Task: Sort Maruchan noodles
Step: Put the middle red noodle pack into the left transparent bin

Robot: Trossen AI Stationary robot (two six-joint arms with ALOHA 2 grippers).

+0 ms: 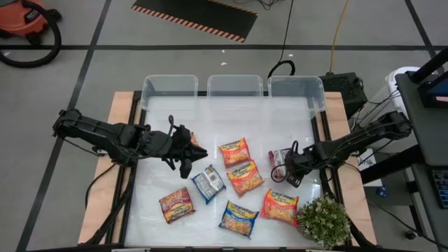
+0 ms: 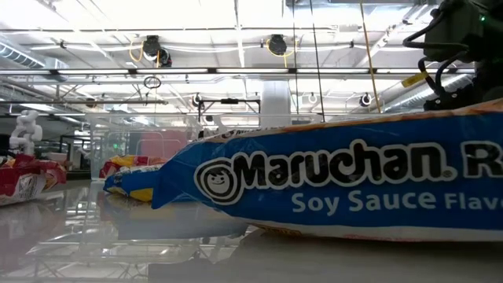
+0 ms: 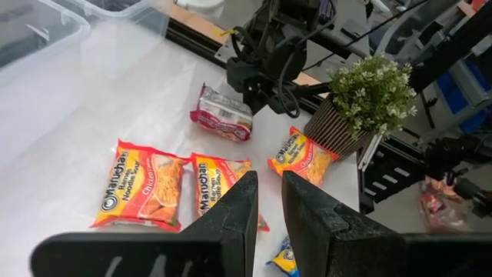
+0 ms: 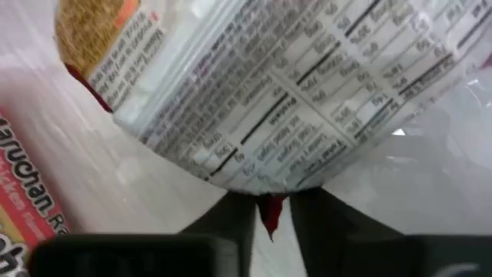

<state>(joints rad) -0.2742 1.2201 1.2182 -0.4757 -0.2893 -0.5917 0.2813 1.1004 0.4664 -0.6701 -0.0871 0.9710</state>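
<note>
Nearest the low camera, a blue Maruchan soy sauce packet (image 2: pixel 346 185) lies flat on the white table (image 1: pixel 168 119) and fills most of that view; from above it sits at the front edge of the spread, between a dark red packet (image 1: pixel 176 204) to its left and an orange packet (image 1: pixel 280 206) to its right, which lies just beside a small potted plant (image 1: pixel 323 220) at the table's front right corner. A little farther back lie a blue and silver packet (image 1: pixel 208 183) and a second orange packet (image 1: pixel 245 177), with a third orange packet (image 1: pixel 234 151) behind that one. Level with these on the right side, the right gripper (image 1: pixel 288 168) is down at the table with its fingers pinched on the edge of a dark red packet lying printed back up (image 4: pixel 292 85), the packet's crimped red seam caught between the two fingertips. On the left side, the left gripper (image 1: pixel 183 150) is held above the table with its fingers drawn nearly together, a narrow gap between them; a bit of orange shows just beside it from above, but whether it holds anything cannot be told. Farthest back, three clear plastic bins (image 1: pixel 234 87) stand in a row along the table's rear edge.
</note>
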